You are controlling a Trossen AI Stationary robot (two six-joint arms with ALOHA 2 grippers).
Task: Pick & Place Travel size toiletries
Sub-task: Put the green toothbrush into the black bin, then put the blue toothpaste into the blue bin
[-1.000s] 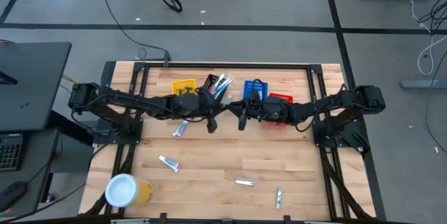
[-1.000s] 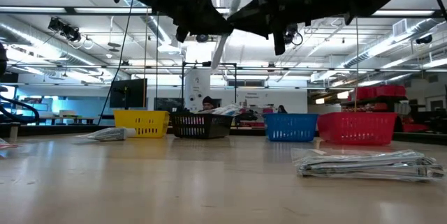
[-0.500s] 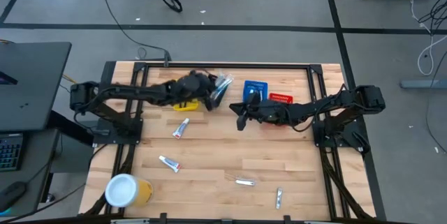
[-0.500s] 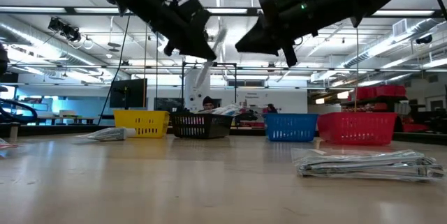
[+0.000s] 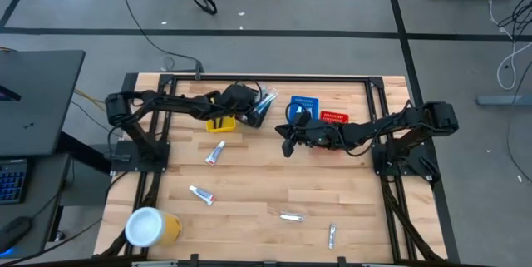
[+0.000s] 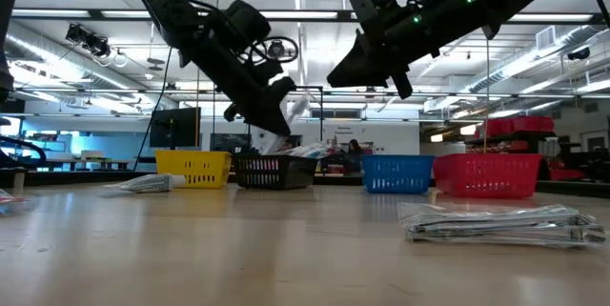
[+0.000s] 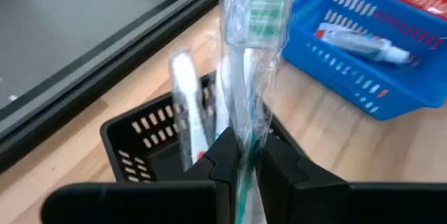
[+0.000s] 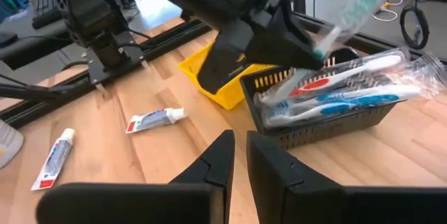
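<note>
a wrapped toothbrush (image 7: 253, 15) is pinched between the nearly closed fingers of the left gripper (image 7: 241, 160), right over the black basket (image 7: 136, 137) by the tabletop's far edge, so it looks like it's being lined up to be dropped in with the brushes already stacked there. the right gripper (image 8: 239, 155) is parked in the air near the blue basket (image 5: 303, 106), fingers almost together and nothing held. tubes and sachets are left scattered toward the near edge, probably meant for other baskets.
</note>
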